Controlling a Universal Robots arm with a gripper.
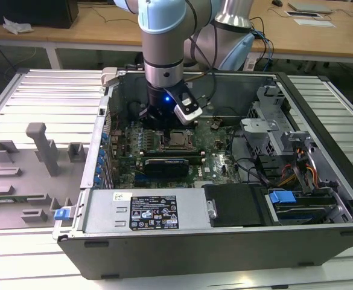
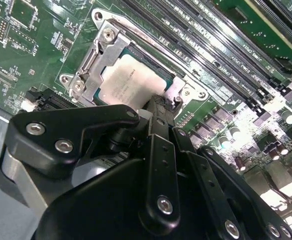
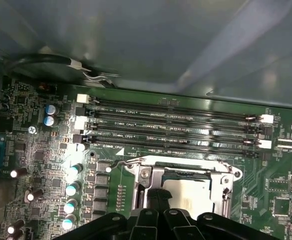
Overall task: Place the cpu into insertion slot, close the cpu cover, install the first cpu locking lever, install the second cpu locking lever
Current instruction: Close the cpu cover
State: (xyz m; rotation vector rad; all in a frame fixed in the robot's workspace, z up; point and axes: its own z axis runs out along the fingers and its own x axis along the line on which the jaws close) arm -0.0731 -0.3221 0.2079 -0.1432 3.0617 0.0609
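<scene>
The cpu (image 2: 131, 80), a pale silvery square, lies flat in the insertion slot (image 1: 179, 140) on the green board. The cpu cover (image 2: 93, 67), a silvery frame, lies down around it, and the chip shows through its window. My gripper (image 2: 160, 100) is shut, and its black tip rests at the edge of the cover beside the cpu. In the first wrist view the cpu (image 3: 190, 192) and the cover (image 3: 148, 177) sit just past the gripper (image 3: 154, 196). In the exterior view the gripper (image 1: 163, 124) hangs low inside the case, next to the slot. A thin metal lever (image 2: 150, 47) runs along one side of the slot.
Long black memory slots (image 3: 175, 125) run close beside the socket. The open computer case (image 1: 182, 241) walls in the board, with a drive cage (image 1: 267, 130) and cables (image 1: 297, 172) at the exterior view's right. Grey fixtures (image 1: 40, 145) stand on the table at the exterior view's left.
</scene>
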